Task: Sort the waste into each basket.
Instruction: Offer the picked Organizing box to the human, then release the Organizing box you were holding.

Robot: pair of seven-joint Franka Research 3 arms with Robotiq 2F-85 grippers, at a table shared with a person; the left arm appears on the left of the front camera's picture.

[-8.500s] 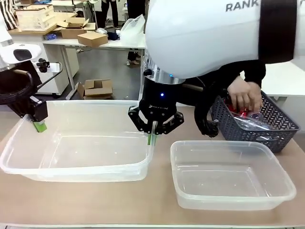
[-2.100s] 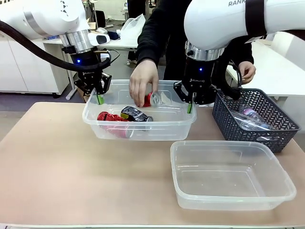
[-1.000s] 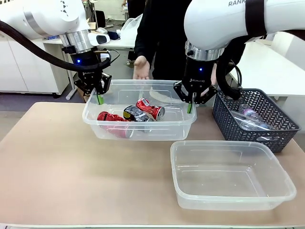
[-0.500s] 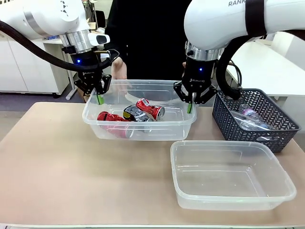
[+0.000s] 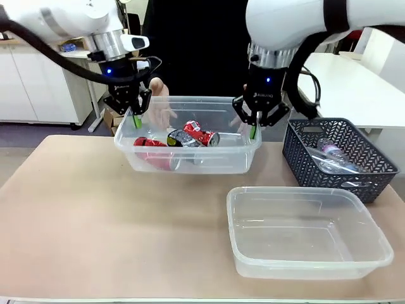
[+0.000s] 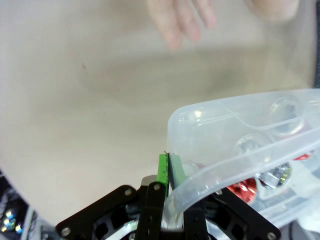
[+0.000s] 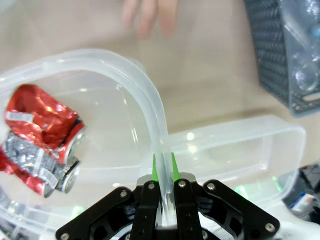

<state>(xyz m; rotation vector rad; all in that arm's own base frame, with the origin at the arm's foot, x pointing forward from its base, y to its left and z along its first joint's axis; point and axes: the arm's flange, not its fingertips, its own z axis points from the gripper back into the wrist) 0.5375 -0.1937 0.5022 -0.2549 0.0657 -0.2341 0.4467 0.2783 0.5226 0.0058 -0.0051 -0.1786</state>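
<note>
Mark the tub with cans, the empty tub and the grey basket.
tub with cans (image 5: 221,162): front view, front wall.
empty tub (image 5: 310,270): front view, near wall.
grey basket (image 5: 316,168): front view, front mesh wall.

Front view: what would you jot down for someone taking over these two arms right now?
The left end effector is shut on the left rim of the far tub; the right end effector is shut on its right rim. The tub looks lifted off the table.
The cans lie in the far tub; the bottles are in the dark grey basket; the near tub sits in front.
Done: cans sorted. Left: set the tub down, move bottles into the near tub.
A person's hand is just behind the far tub.
</note>
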